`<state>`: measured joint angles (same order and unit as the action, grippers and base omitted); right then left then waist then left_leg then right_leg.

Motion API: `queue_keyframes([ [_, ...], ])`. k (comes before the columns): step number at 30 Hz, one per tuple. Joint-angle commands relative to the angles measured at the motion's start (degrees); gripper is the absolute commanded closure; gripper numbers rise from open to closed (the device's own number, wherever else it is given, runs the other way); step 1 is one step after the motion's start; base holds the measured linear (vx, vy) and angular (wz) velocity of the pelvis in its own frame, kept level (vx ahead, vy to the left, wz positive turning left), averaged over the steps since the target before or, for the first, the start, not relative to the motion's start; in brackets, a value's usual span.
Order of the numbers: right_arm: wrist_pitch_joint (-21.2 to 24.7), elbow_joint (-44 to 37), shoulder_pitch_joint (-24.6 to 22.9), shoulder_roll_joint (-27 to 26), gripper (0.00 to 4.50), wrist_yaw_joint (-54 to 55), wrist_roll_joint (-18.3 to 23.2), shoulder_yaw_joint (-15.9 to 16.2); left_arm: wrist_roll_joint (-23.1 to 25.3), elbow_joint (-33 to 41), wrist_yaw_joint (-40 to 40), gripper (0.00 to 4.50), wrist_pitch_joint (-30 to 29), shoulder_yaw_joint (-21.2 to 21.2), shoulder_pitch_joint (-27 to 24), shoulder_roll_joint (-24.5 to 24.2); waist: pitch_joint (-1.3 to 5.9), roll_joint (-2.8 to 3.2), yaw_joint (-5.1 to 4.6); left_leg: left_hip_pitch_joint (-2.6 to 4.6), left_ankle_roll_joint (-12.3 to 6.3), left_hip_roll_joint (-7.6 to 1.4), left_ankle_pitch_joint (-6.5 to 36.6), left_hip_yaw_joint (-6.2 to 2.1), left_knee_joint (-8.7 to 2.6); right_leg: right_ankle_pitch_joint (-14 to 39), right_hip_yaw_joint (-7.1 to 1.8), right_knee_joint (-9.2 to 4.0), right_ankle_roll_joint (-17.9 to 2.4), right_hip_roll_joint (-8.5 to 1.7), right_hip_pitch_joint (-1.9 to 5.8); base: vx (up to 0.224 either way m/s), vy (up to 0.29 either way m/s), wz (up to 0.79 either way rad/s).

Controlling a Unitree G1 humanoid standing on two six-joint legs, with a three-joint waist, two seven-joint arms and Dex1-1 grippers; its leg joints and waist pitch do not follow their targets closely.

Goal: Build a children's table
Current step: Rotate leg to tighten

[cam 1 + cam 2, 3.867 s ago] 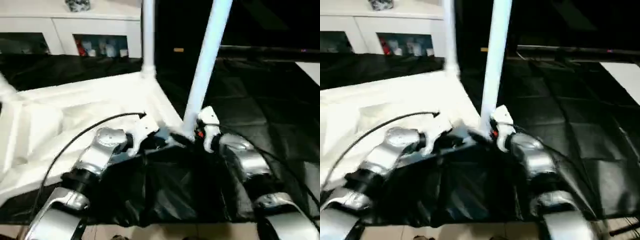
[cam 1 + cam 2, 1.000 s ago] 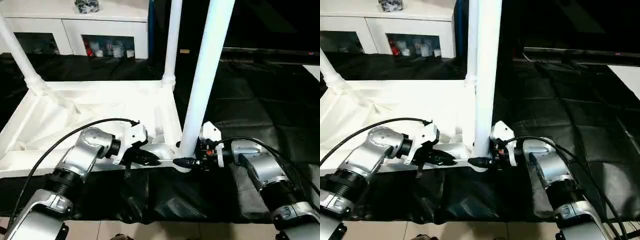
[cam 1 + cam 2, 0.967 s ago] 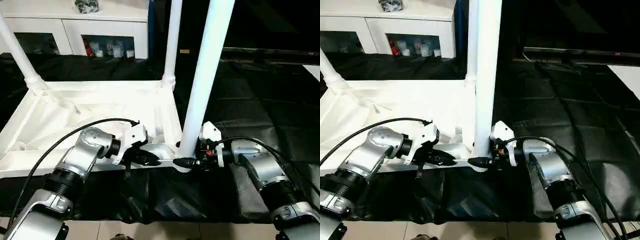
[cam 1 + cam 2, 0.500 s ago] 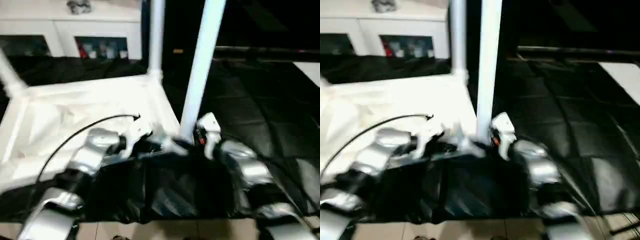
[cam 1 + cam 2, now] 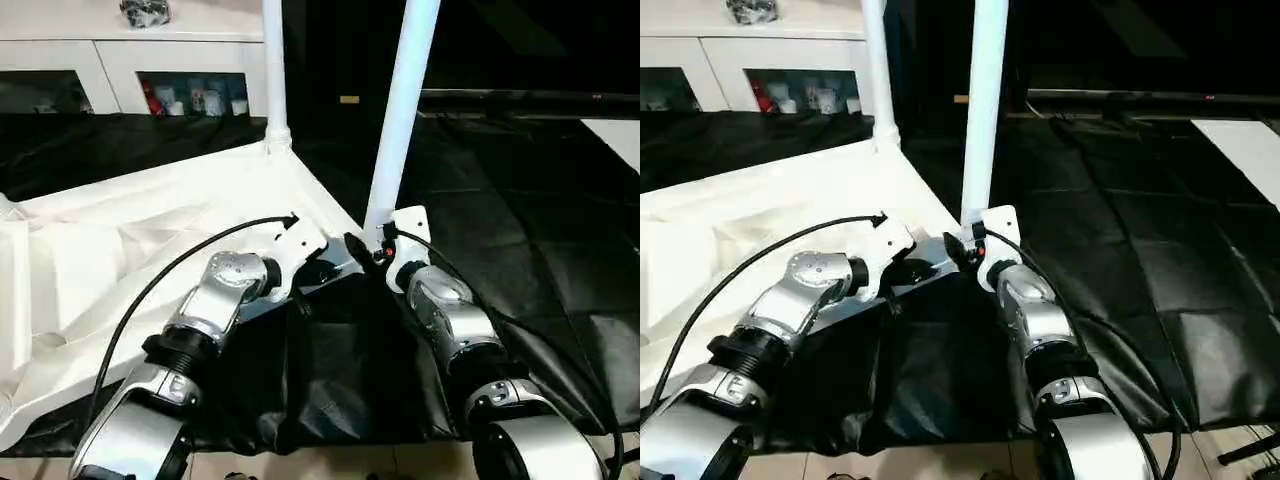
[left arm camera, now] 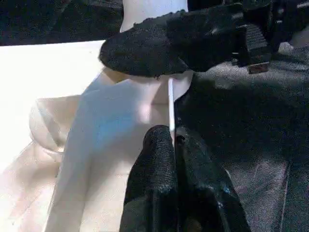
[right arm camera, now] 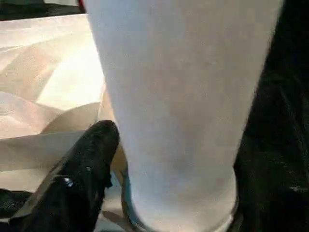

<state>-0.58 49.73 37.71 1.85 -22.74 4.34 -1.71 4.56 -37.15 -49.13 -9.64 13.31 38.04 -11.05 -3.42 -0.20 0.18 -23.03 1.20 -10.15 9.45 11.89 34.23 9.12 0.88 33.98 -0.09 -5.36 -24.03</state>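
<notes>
The children's table lies upside down on a black cloth, its ribbed white top (image 5: 150,230) facing up. One white leg (image 5: 272,70) stands in the far corner socket. Another leg (image 5: 400,120) stands in the near right corner. My left gripper (image 5: 322,268) is shut on the thin rim of the top beside that corner; in the left wrist view the rim's edge (image 6: 170,106) runs between the closed fingers. My right gripper (image 5: 365,245) is open around the base of the near leg (image 7: 174,111), with one black finger (image 7: 91,159) beside it.
A white cabinet with glass doors (image 5: 120,80) stands behind the table. Black cloth (image 5: 520,230) spreads to the right and hangs over the front edge near my forearms. A black cable (image 5: 170,275) loops over my left forearm.
The camera has swung, so the whole picture has shifted. Both grippers stay at the near right corner. My right forearm now points more straight at the leg's base.
</notes>
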Motion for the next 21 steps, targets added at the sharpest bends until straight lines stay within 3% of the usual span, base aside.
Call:
queue_keyframes([
  [1, -0.44, -0.21, 0.32, 0.38, 0.48, -3.24, -0.87, 2.76, -3.99, 4.44, -4.83, 4.5, 4.37, 1.0, -0.24, 1.28, 4.47, 0.08, 0.17, 1.82, -1.58, -2.54, 16.26, -1.25, -4.35, 11.1, -0.97, -3.66, -13.57, -2.17, 2.24, 0.0, 0.0, 0.0],
  [4, -1.16, -3.24, -1.3, 3.53, 0.48, -11.84, -1.2, 4.75, -4.31, 5.27, -7.18, 4.5, 4.45, 0.97, -1.27, -0.59, 4.44, 0.18, 0.25, 1.57, -2.69, -2.51, 15.27, -1.2, -4.27, 9.16, -0.88, -3.39, -14.04, -2.03, 2.62, 0.0, 0.0, 0.0],
  [5, -1.44, -5.18, -2.41, 5.17, 0.48, -16.5, -1.31, 6.31, -4.45, 5.5, -8.19, 4.5, 4.8, 0.96, -1.64, -1.36, 4.44, 0.37, 0.33, 1.81, -2.89, -2.59, 15.43, -1.16, -4.19, 9.3, -0.96, -3.43, -14.06, -2.12, 2.42, 0.0, 0.0, 0.0],
  [8, -1.44, -7.64, -3.73, 7.01, 0.48, -21.69, -1.05, 7.89, -4.58, 5.73, -9.4, 4.5, 4.63, 0.96, -1.91, -2.19, 4.35, 0.19, 0.57, 1.77, -3.11, -2.63, 15.63, -1.17, -4.25, 9.78, -0.92, -3.54, -14.05, -2.04, 2.64, 0.0, 0.0, 0.0],
  [13, -0.05, -14.0, -6.78, 12.87, 0.48, -35.57, 0.15, 12.51, -4.99, 7.18, -14.7, 4.5, 4.59, 1.45, -2.87, -5.24, 4.05, 0.3, 0.9, 2.03, -1.75, -2.82, 19.28, -1.26, -4.52, 15.7, -0.93, -3.95, -13.13, -2.04, 2.27, 0.0, 0.0, 0.0],
  [17, 1.31, -15.89, -7.25, 15.03, 0.48, -40.57, 0.88, 13.6, -5.29, 8.0, -17.49, 4.5, 4.52, 1.77, -3.32, -6.8, 3.94, 0.1, 1.09, 2.09, -1.09, -2.87, 20.56, -1.25, -4.58, 18.56, -1.0, -4.14, -12.46, -2.07, 1.94, 0.0, 0.0, 0.0],
  [21, 3.46, -16.88, -7.06, 16.06, 0.84, -45.29, 2.36, 13.98, -6.12, 9.33, -21.43, 4.5, 3.79, 2.43, -4.08, -8.73, 3.87, -0.03, 1.64, 2.18, -0.58, -3.04, 20.96, -1.32, -4.76, 20.14, -0.98, -4.14, -11.84, -2.08, 1.71, 0.0, 0.0, 0.0],
])
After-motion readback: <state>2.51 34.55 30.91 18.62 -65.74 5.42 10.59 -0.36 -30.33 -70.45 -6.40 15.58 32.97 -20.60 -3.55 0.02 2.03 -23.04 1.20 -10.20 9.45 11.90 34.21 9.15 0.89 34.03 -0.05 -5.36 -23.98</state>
